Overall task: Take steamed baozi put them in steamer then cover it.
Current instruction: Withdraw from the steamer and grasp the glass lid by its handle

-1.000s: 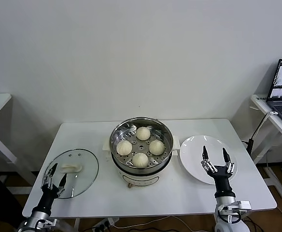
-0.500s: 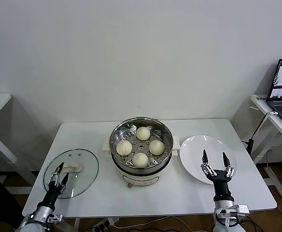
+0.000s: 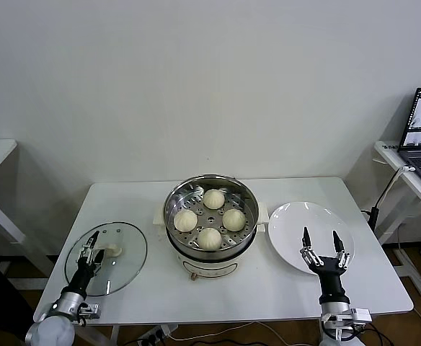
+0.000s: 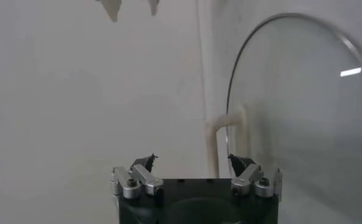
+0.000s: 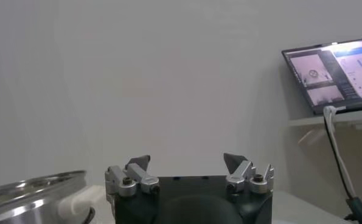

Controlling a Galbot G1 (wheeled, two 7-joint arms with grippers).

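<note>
Now four steamed baozi (image 3: pixel 210 218) inside uncovered steamer (image 3: pixel 210 189); left gripper (image 3: pixel 89 247) spread wide, empty, over glass lid (image 3: pixel 124 254); right gripper (image 3: pixel 321 240) spread wide, empty, over white plate (image 3: pixel 290 231).

cream-white baozi (image 3: pixel 209 237), shiny steel steamer (image 3: pixel 248 232), white plate (image 3: pixel 290 234)

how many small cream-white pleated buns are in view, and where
4, all on the perforated tray inside the shiny round stainless-steel steamer pot: far bun, left bun, right bun, near bun. None on the flat white plate; none seems hidden.
</note>
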